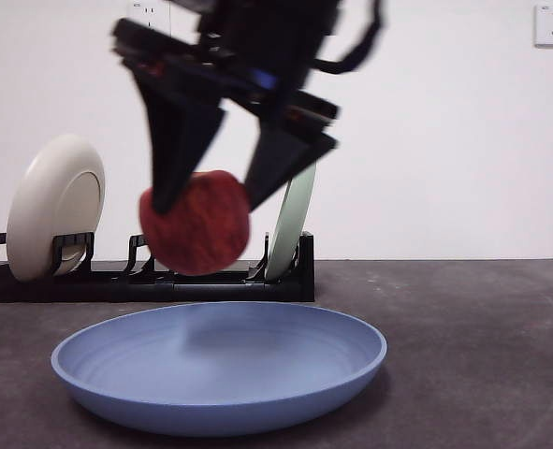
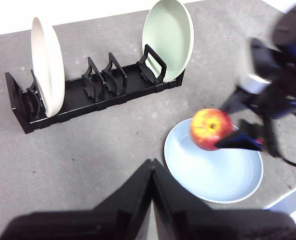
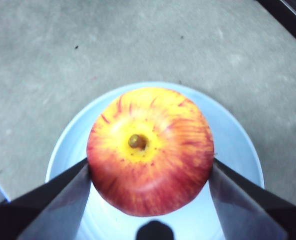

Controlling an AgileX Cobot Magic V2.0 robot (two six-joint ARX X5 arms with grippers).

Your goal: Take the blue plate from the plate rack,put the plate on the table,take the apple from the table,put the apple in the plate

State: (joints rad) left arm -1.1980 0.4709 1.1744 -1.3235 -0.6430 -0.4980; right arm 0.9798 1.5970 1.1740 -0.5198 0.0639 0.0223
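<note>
Seemingly airborne, apple (image 3: 150,150) between right fingers (image 3: 62,200), above blue plate (image 3: 233,145)

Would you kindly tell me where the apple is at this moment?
The apple is held in the air by the right end effector, directly above the blue plate on the table, in front of the plate rack.

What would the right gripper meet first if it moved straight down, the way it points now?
Probably the blue plate. The right gripper, shut on the apple, hangs above the plate's bowl, clear of it. The apple's underside would likely touch first, though exact depth is unclear.
</note>
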